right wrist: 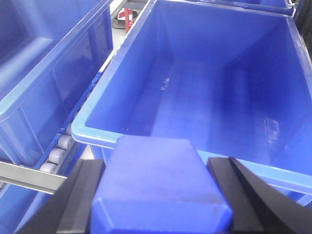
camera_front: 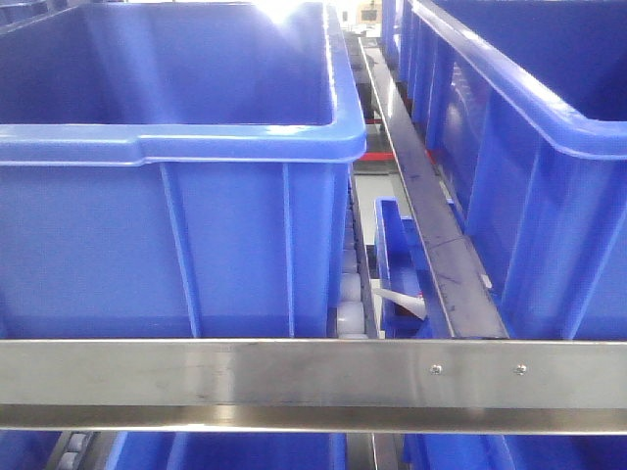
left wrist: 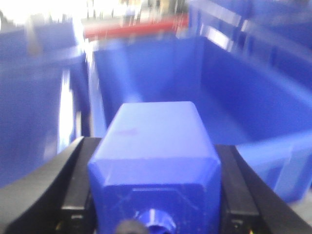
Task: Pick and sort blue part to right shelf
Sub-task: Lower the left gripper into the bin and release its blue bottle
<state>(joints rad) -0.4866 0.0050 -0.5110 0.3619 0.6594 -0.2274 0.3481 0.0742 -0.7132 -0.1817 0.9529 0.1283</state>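
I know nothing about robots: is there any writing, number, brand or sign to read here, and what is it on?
None can be read in any view.
Blue crates: plain walls.
Steel front rail: two screws only.
White strip between the crates: too small to tell.
Left end effector grips the first blue part: bare, view blurred.
Right end effector grips the second blue part: bare.
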